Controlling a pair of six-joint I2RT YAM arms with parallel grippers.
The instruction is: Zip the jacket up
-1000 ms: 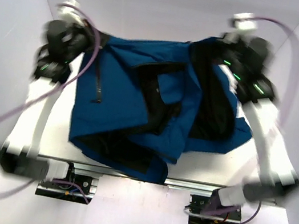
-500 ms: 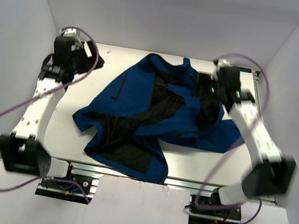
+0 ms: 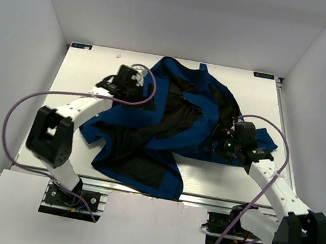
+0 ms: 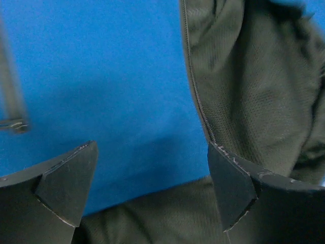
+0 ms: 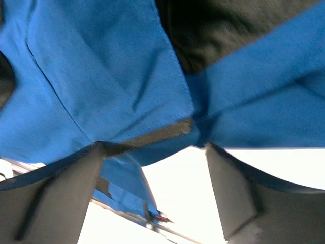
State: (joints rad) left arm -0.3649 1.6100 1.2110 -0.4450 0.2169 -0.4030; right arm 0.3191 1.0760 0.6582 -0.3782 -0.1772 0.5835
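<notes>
Left pincer [image 4: 152,173] jaws apart, hovering over the jacket [image 3: 158,93], blue panel beside the zipper edge [image 4: 195,96] and black lining [image 4: 254,91]. Right pincer [image 5: 152,168] apart too, over the jacket's right hem. Jacket lies crumpled, unzipped, mid-counter [image 3: 80,69].

This is a robot test cell in a lab. Plain white panels [image 3: 13,39] wall it in: one to the left of the left gripper [image 3: 106,83], one to the right of the right gripper [image 3: 220,146], and one beyond both. Under the grippers lies a flat white table [image 3: 77,91]. Behind them, at the near edge, an aluminium rail [image 3: 200,199] carries the bolted arm bases [image 3: 71,197] with exposed wiring. Long purple cables [image 3: 7,126] loop loosely from the arms back to the bases.
</notes>
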